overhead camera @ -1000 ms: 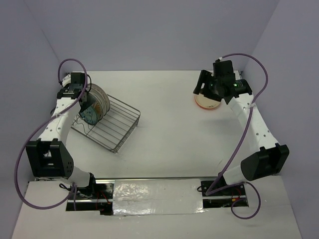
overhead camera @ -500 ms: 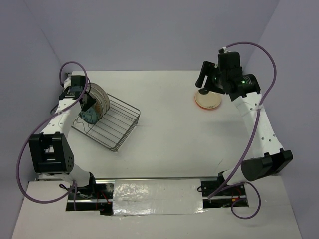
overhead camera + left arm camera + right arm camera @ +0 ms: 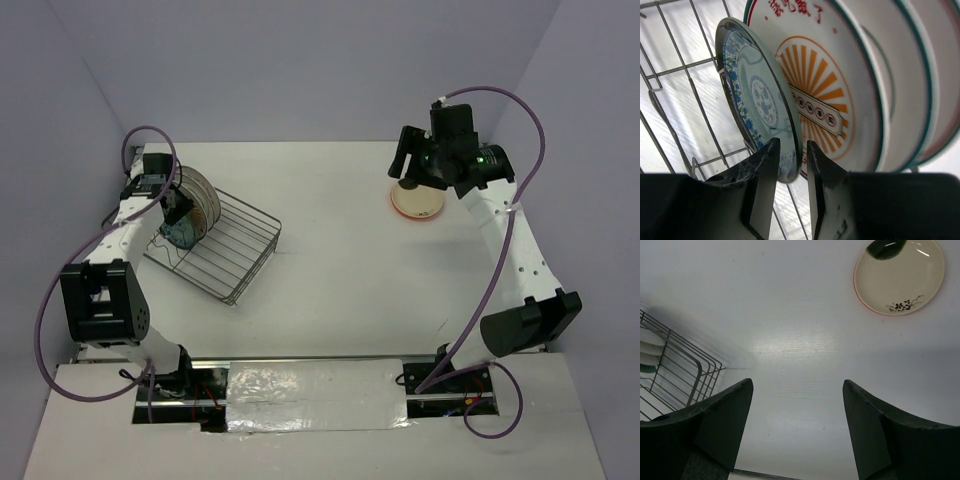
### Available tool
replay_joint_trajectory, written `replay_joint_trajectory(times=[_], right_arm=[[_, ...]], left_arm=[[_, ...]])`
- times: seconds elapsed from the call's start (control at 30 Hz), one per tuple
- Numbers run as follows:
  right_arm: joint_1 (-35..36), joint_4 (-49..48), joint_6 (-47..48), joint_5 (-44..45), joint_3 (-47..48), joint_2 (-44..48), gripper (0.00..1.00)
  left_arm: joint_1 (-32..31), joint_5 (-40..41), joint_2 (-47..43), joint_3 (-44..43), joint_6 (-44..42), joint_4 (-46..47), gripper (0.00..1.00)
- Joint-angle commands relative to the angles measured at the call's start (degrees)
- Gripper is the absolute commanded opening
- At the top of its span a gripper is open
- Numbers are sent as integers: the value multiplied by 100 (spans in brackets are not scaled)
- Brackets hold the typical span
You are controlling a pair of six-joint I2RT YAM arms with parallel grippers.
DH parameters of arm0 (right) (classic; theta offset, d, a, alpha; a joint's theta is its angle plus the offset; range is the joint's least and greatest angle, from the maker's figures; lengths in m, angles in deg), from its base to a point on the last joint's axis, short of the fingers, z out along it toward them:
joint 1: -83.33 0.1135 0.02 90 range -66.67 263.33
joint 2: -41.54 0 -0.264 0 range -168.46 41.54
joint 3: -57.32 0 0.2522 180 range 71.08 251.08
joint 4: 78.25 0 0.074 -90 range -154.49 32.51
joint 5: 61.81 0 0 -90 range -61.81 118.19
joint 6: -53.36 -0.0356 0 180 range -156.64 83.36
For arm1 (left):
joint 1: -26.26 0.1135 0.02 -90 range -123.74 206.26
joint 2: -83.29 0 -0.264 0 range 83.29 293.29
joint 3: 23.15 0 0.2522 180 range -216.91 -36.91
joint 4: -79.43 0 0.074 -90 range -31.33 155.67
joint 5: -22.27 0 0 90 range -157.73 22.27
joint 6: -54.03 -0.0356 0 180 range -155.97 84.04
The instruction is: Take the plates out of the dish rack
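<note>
Plates point(image 3: 197, 203) stand on edge in a row at the far-left end of the dish rack point(image 3: 245, 250), which sits at an angle on the left side of the table point(image 3: 340, 285)

Left wrist view, front to back:
- blue-patterned plate point(image 3: 760, 97), upright, nearest the camera
- sunburst plate point(image 3: 827, 95) just behind it, white with orange rays and red characters
- at least 2 more teal-rimmed plates point(image 3: 912, 70) behind that, blurred

Rack wires run below and to the left of the row

At the rack, the left gripper point(image 3: 789, 172) reaches in among the plates. Its 2 fingers straddle the lower rim of the blue-patterned plate, 1 on each face, with a narrow gap. Cannot tell whether the pads press the rim or only sit beside it

On the other side, the right gripper point(image 3: 797, 432) is released, fingers spread wide with nothing between them, hanging above bare table

The cream plate point(image 3: 899, 276) lies flat on the table at the far right, well apart from the dish rack. It has a reddish rim, a dark green patch at 1 edge and a small dark sprig motif. The right gripper hangs near it, not touching
</note>
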Motion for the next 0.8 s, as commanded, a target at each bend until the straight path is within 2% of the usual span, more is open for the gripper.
replay_joint_trajectory(times=[0.0, 0.03, 0.17, 0.3, 0.33, 0.43, 0.5, 0.53, 0.57, 0.6, 0.63, 0.67, 0.7, 0.73, 0.77], right_arm=[[61, 105, 42, -5, 306, -74, 80], [61, 123, 42, -4, 332, -92, 80], [61, 167, 59, 57, 447, -101, 80], [70, 272, 94, 110, 631, -162, 80], [53, 307, 112, 136, 771, -179, 80], [61, 509, 226, 320, 1209, -381, 80], [53, 693, 253, 347, 1491, -592, 80], [44, 746, 253, 269, 1797, -680, 80], [26, 790, 209, 172, 1957, -750, 83], [0, 860, 157, 24, 2133, -899, 83], [-131, 852, 78, -526, 2439, -961, 87], [-228, 765, -132, -932, 2555, -1005, 95], [-307, 712, -282, -1267, 2687, -1093, 100], [-403, 633, -431, -1749, 2897, -1137, 100], [-439, 476, -694, -1945, 2977, -1172, 100]], left_arm=[[63, 7, 264, -96, -56, 135, 40], [63, 16, 291, -96, -56, 135, 39], [98, 16, 292, -192, -91, 48, 14], [89, 235, -7, -630, -118, -487, 1], [98, 314, -59, -910, -127, -785, 0], [89, 43, -323, -1394, -416, -832, 0], [72, -282, -481, -1669, -723, -849, 0], [37, -483, -534, -1817, -898, -545, 0], [-16, -1007, -656, -1870, -1126, -359, 0], [-129, -1178, -710, -1897, -1607, -166, 0], [-444, -1362, -745, -1941, -1925, 28, 0], [-777, -1425, -789, -1976, -2668, 247, 0], [-1138, -1278, -789, -2063, -3102, 293, 0], [-1942, -1111, -772, -2108, -3541, 284, 0], [-2376, -605, -728, -2152, -4390, 258, 0]])
